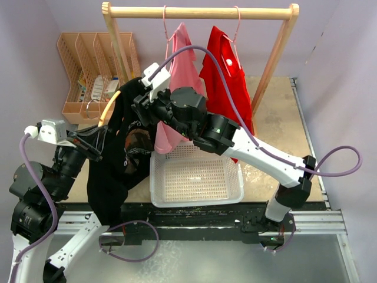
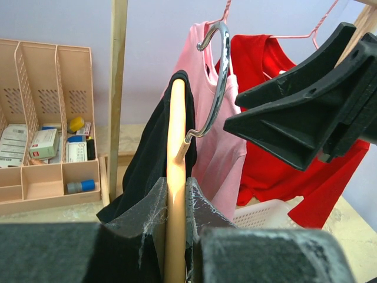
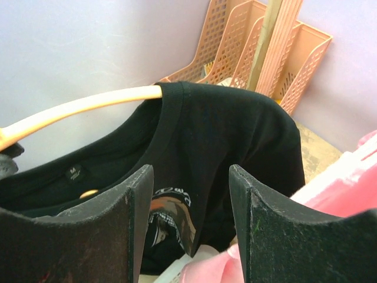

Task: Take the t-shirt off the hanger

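Left tool point(image 2: 175, 196): clamped on hanger point(image 2: 175, 118), steadying it.
Right tool point(image 3: 189, 174): jaws apart near shoulder of black t-shirt point(image 3: 235, 135), probably to pull.

The t-shirt point(image 3: 235, 135) is black (brownish print), hanger point(image 3: 88, 106) tan.

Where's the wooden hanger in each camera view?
Top external: wooden hanger left of centre, poking from the black t-shirt.
Left wrist: bottom centre, upright, gripped by the left pincer.
Right wrist: upper left, curving out of the black t-shirt.
Shared landmark: the peach organizer.
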